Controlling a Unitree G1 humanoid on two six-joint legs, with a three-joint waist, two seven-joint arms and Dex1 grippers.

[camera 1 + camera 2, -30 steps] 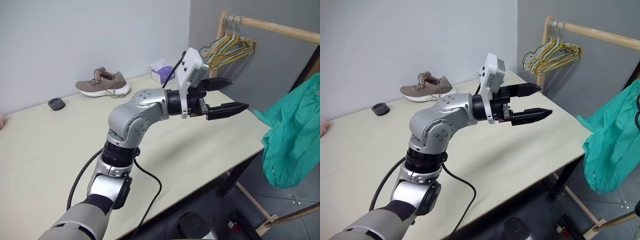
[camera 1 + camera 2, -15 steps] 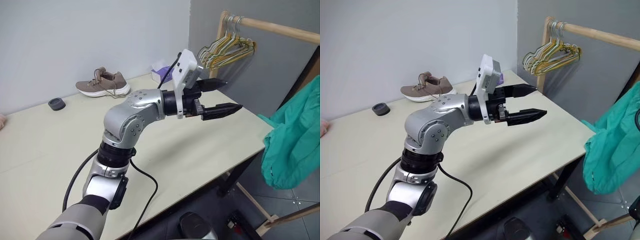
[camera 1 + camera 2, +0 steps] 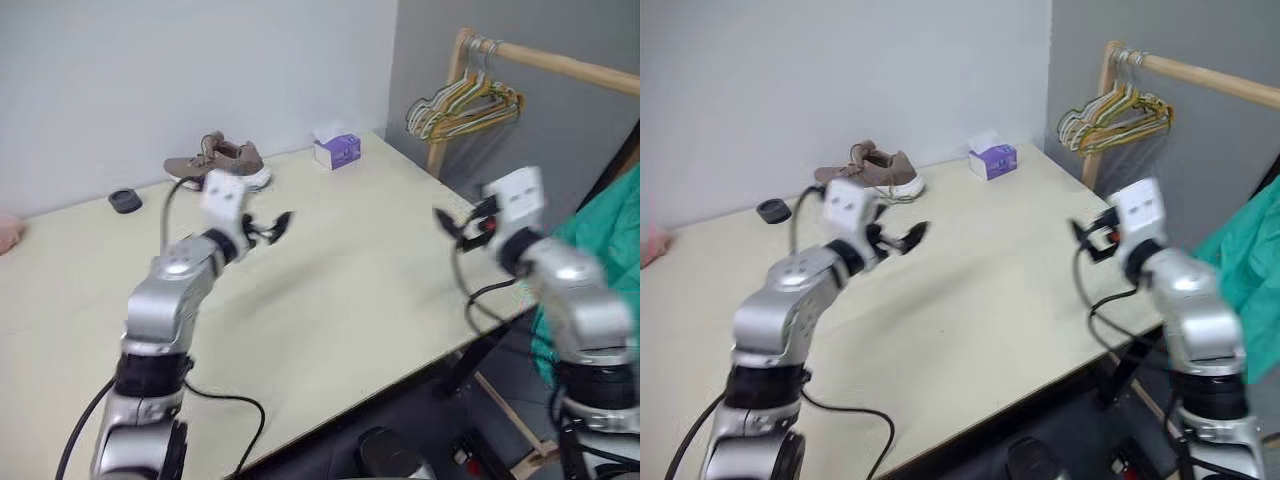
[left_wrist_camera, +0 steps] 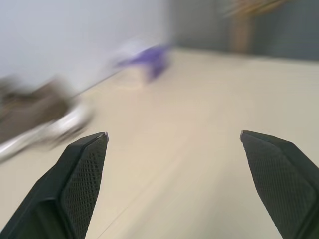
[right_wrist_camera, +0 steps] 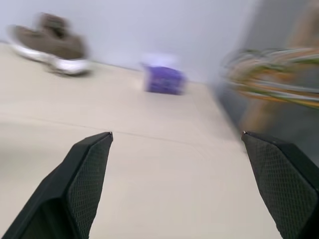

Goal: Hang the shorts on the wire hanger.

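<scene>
The teal-green shorts point(image 3: 612, 212) hang at the far right, past the table's edge and partly behind my right arm. The wire hanger that carries them is hidden. My left gripper point(image 3: 272, 227) hovers open over the left middle of the table point(image 3: 350, 300), near the shoe, with nothing between its fingers point(image 4: 82, 164). At the table's right edge my right gripper point(image 3: 448, 224) is open and empty, pointing in over the table, away from the shorts. Its fingers point(image 5: 87, 164) stand wide apart in the right wrist view.
A bunch of yellow-green hangers point(image 3: 462, 100) hangs on a wooden rail point(image 3: 560, 62) at the back right. A brown shoe point(image 3: 218, 164), a purple tissue box point(image 3: 337, 150) and a small black disc point(image 3: 125, 200) lie along the table's far side. A pink cloth point(image 3: 6, 234) shows at the left edge.
My left arm has swung from the table's right side to its left and dropped lower. My right arm has come into view at the right. The view has shifted slightly.
</scene>
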